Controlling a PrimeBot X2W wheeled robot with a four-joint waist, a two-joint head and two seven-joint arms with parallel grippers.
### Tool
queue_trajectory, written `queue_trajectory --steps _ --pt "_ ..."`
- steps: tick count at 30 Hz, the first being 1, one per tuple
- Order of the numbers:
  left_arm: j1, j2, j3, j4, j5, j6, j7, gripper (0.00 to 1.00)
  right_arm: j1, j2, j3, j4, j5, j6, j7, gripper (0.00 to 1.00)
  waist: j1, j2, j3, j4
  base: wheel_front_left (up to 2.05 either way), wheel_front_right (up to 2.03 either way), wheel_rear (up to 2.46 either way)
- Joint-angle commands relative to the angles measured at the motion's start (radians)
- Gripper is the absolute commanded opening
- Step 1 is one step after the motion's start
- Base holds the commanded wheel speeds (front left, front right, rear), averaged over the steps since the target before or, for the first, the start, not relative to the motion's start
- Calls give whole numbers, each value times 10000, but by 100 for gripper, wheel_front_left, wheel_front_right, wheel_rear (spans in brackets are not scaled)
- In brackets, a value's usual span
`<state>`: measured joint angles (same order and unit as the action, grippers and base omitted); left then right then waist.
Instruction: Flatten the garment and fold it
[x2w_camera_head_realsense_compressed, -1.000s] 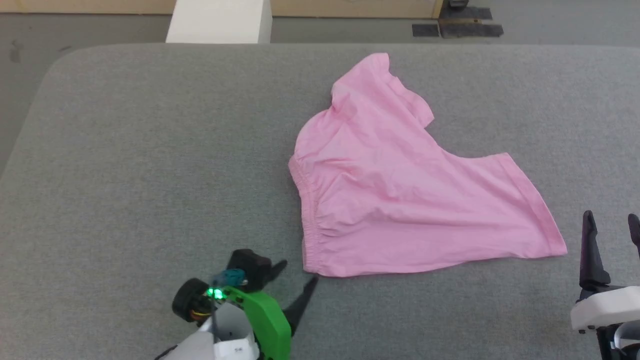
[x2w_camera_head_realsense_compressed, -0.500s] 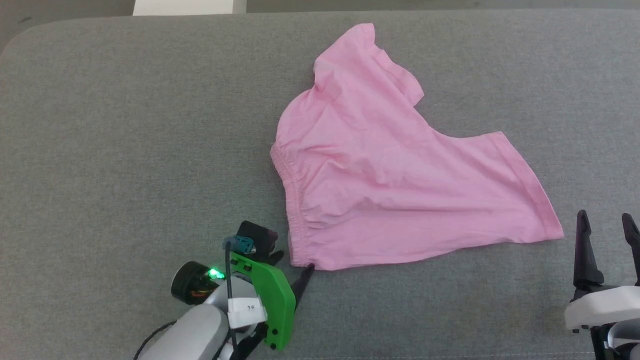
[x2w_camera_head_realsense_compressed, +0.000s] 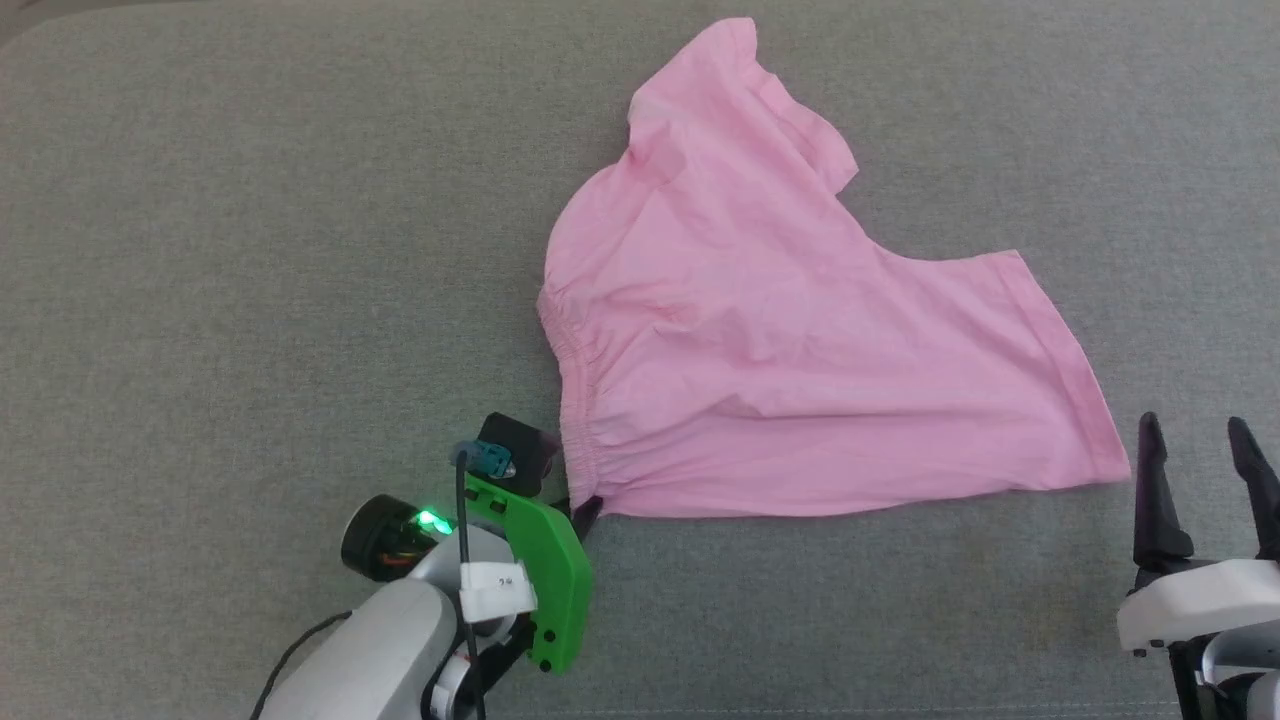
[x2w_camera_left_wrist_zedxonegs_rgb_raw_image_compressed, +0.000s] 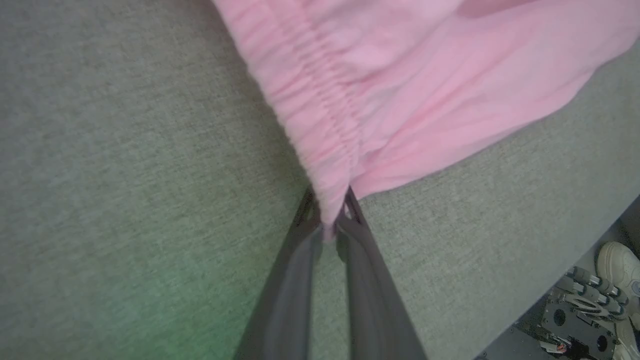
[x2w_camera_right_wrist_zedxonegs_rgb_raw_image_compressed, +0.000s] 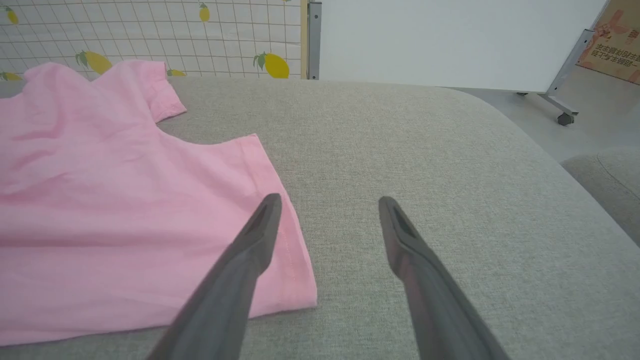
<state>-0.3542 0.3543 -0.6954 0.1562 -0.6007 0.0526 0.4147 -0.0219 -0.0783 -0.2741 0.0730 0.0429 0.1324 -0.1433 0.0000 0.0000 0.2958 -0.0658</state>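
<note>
Garment lies wrinkled on the grey surface. Your left gripper is pinched on just the tip of the waistband corner. It's a thin bite, so a hard pull likely slips it. Right gripper is spread wide and empty beside the leg hem. Drag one-sided and the fabric may bunch.

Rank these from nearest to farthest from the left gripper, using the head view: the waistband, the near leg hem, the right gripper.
1. Waistband: just above the left gripper, which pinches its near corner.
2. Near leg hem: well off to the right, across the pink fabric.
3. Right gripper: farther right again, just past that hem, jaws open.
</note>
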Motion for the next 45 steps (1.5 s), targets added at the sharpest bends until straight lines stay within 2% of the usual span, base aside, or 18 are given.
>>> queue_trajectory --steps 1,5,10,14,20,27,28,29,30,38,45 --pt "263 50 -113 318 -74 54 42 0 -135 -86 75 72 -105 -17 128 100 0 0 -85 80 0 0 0" --pt "327 22 90 121 -47 255 -421 0 -73 -392 363 317 319 -17 1190 100 0 0 -323 309 0 0 0" --pt "413 108 189 -377 47 399 -752 0 -28 -905 734 539 930 -17 3248 100 0 0 -483 581 0 0 0" --pt "473 131 104 -661 104 458 -729 0 -2 -1033 925 575 1405 -17 4723 100 0 0 -479 732 0 0 0" --pt "517 115 -33 -876 180 496 -741 0 129 -942 1138 374 1887 -17 5984 100 0 0 -339 810 0 0 0" --pt "433 165 -121 -967 227 464 -706 0 83 -752 913 583 1593 -17 6516 100 0 0 -98 856 0 0 0" --pt "431 198 -135 -958 223 448 -677 0 71 -765 1008 623 1617 -17 6584 56 0 0 -83 857 0 0 0" --pt "432 227 -142 -950 212 428 -658 0 59 -783 1091 634 1662 -17 6611 19 0 0 -81 854 0 0 0" --pt "440 265 -139 -935 193 406 -651 0 37 -822 1199 617 1718 -17 6595 0 0 0 -107 843 0 0 0" --pt "519 746 102 -1077 57 376 -661 0 -357 -1241 1157 79 2086 -17 5856 0 0 0 -882 630 0 0 0" --pt "-101 1503 586 -2216 -59 255 -183 0 -919 -2303 1769 -1217 3695 -17 5937 0 0 0 -1670 472 0 0 0"
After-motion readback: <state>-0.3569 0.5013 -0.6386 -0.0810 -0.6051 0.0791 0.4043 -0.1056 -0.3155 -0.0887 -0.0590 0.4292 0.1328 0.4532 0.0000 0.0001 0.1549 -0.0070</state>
